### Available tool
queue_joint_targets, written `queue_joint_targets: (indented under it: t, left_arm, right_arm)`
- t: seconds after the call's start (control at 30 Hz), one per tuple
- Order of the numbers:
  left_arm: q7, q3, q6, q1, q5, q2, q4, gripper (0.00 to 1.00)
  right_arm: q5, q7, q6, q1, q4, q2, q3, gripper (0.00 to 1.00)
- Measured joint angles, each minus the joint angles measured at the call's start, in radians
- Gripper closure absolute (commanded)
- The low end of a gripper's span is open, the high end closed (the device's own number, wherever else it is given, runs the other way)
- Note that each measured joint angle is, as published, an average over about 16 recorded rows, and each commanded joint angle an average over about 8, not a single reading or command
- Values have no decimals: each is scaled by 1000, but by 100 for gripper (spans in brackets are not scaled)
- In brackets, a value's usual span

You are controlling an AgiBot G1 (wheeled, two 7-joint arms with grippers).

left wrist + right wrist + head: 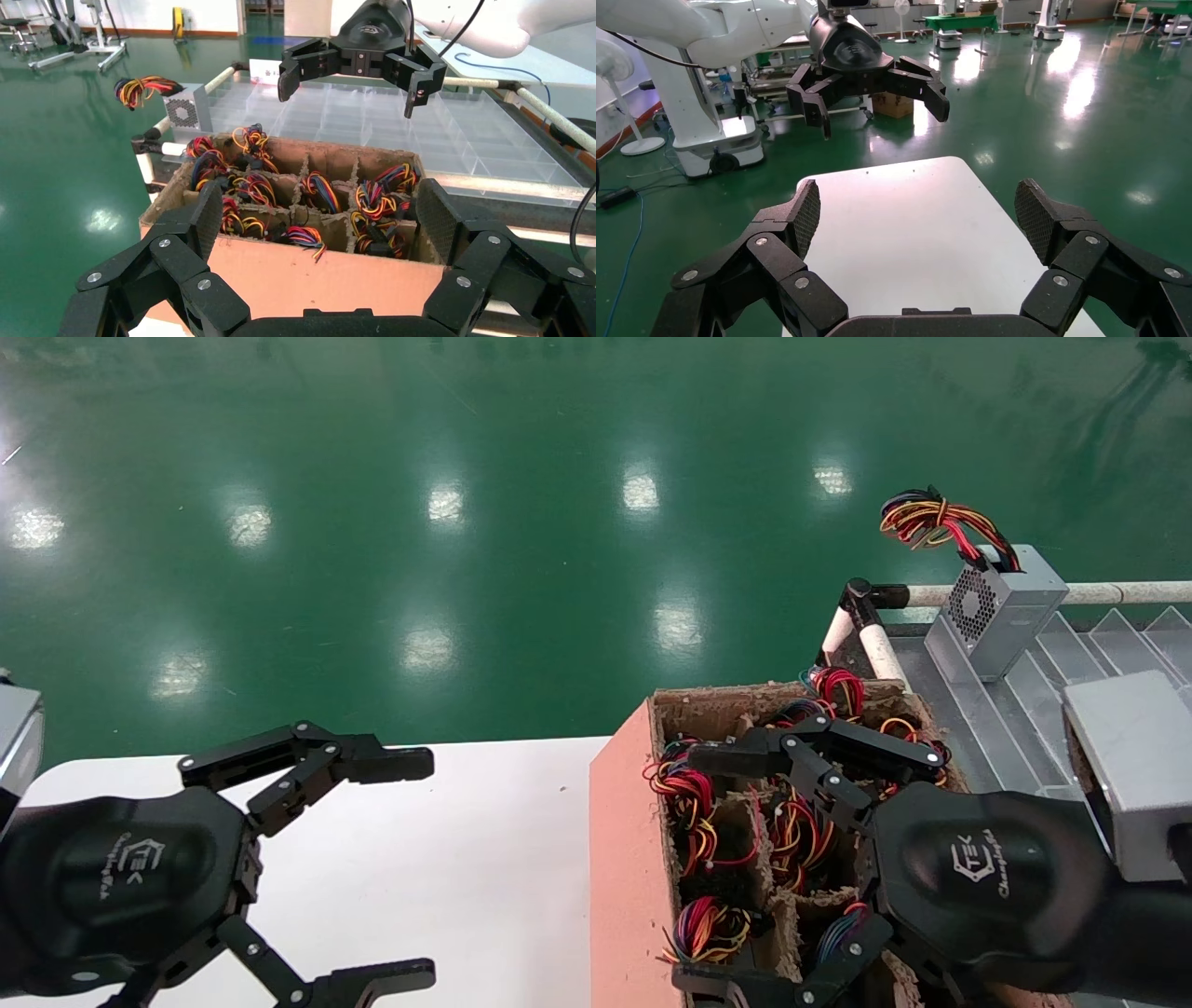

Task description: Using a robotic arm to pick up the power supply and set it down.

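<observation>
The power supply [1004,605], a small grey box with a round-hole grille, stands upright at the far corner of the clear divided tray [1099,640]; its red, yellow and black wires stick up. It also shows in the left wrist view [187,109]. My right gripper [689,870] hovers open and empty over the cardboard box [619,822], well short of the power supply. My left gripper [430,868] is open and empty above the white table [484,859]. Each wrist view shows its own open gripper [321,221] [919,217] and the other arm's farther off.
The cardboard box [316,277] has paper dividers with coloured wire coils [689,794] in its compartments. A white-padded rail [1099,592] frames the tray. A plain grey block [1131,770] sits at my right wrist. Green floor lies beyond the table.
</observation>
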Motion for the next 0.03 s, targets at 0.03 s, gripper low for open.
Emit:
queue_joint_targets:
  t: [0.03]
  left_arm:
    - [0,0,0,0,0,0,0,0]
  right_arm:
    - [0,0,0,0,0,0,0,0]
